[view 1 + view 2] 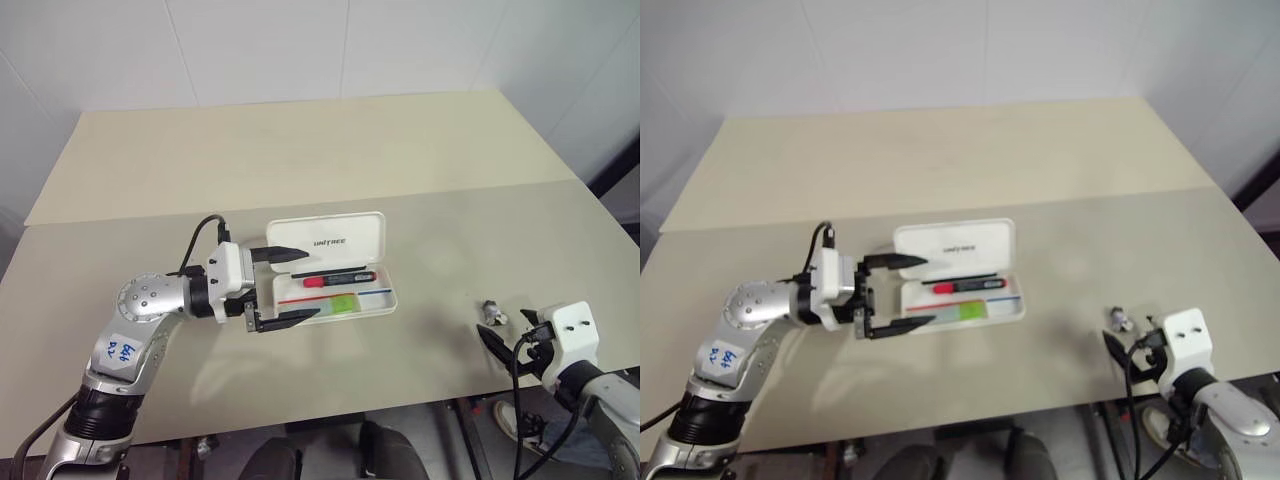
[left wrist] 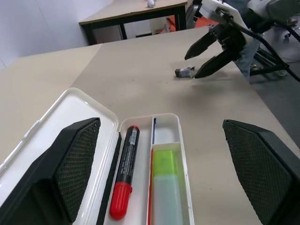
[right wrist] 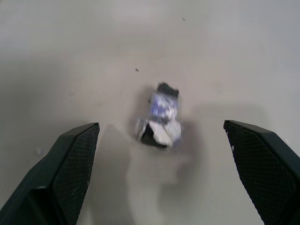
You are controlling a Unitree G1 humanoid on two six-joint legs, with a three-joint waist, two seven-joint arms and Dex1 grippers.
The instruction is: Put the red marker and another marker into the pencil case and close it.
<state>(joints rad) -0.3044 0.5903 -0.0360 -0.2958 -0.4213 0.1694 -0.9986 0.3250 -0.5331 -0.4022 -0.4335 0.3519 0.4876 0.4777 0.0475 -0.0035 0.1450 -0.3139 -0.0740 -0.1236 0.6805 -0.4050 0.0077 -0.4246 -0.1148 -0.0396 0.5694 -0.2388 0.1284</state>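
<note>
The red marker (image 1: 338, 278) and the lime-green marker (image 1: 340, 305) lie inside the open pencil case (image 1: 345, 297) at the table's centre. The left gripper (image 1: 290, 287), jaws spread and empty, straddles the case's left end; the right gripper (image 1: 497, 345), also spread, hovers near a small crumpled scrap (image 1: 492, 314). Pushing the lid off-centre could slide the case instead of shutting it.

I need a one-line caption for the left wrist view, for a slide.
Open left claw facing the open pencil case, with the red marker and green marker inside.
</note>
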